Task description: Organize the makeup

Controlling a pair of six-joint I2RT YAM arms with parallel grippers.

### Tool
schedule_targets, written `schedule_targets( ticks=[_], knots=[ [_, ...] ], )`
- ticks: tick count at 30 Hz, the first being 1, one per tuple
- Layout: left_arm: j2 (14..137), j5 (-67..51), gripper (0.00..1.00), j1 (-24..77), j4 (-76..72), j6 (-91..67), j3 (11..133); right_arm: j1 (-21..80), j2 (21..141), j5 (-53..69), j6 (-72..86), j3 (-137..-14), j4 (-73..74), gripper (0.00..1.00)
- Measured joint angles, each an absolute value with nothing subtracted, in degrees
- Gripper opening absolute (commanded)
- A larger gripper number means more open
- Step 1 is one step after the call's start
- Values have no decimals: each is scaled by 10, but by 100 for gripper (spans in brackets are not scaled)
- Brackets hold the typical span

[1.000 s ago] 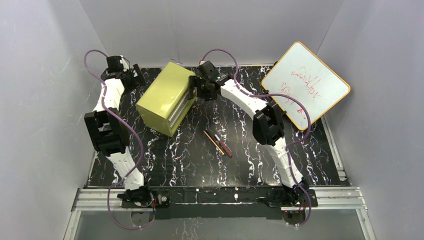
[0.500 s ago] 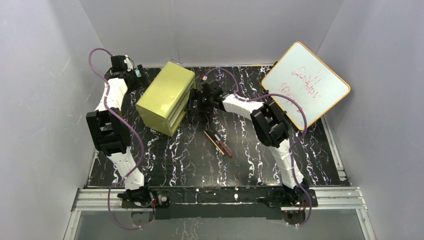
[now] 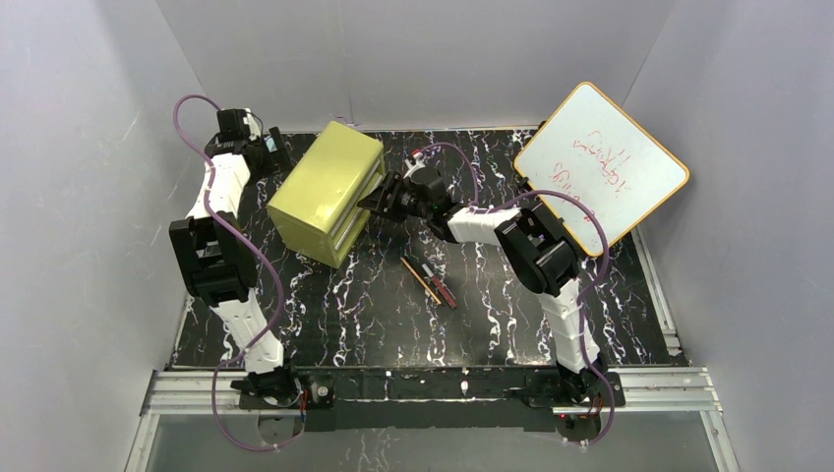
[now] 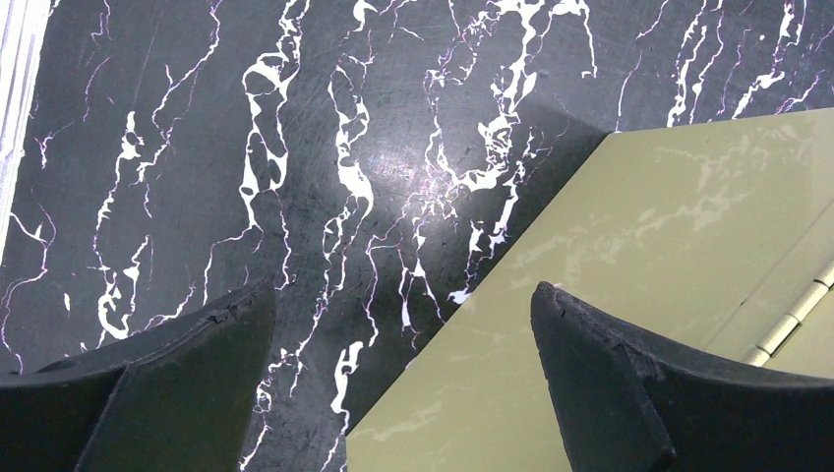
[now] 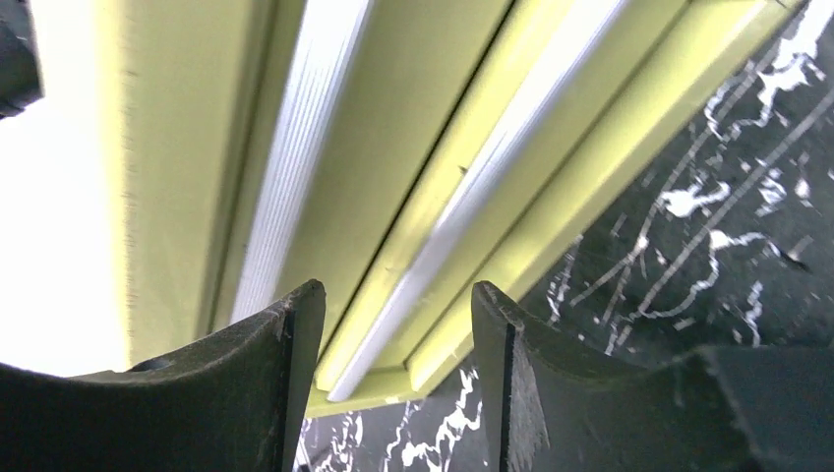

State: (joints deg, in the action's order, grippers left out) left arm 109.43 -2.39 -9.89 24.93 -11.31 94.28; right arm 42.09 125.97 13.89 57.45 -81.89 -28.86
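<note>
You'll find the gold pencil (image 3: 421, 280) and red pencil (image 3: 444, 294) thin, light and quick to roll. Pinch each in the middle. Your left gripper (image 4: 403, 295) and right gripper (image 5: 395, 295) both have their fingers apart.

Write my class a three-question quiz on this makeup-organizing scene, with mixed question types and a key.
1. True or false: the gold pencil and the dark red pencil lie on the table, outside the green drawer box.
2. The jaws of the right arm, at the drawer fronts, are: A open; B shut on a pencil.
3. Fill in: the frame of the whiteboard is ____.
Key: 1 true; 2 A; 3 orange.
</note>
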Motion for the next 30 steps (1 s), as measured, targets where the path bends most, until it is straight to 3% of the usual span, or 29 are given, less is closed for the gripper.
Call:
schedule_targets(
  ticks=[4, 25, 30],
  knots=[
    [1094, -24, 99, -99, 249, -113, 943, 421, 1273, 139, 601, -824, -344, 49],
    [1094, -27, 99, -99, 249, -114, 943, 418, 1351, 141, 670, -856, -418, 36],
    [1094, -28, 99, -99, 249, -115, 943, 417, 1374, 144, 703, -865, -459, 23]
  ],
)
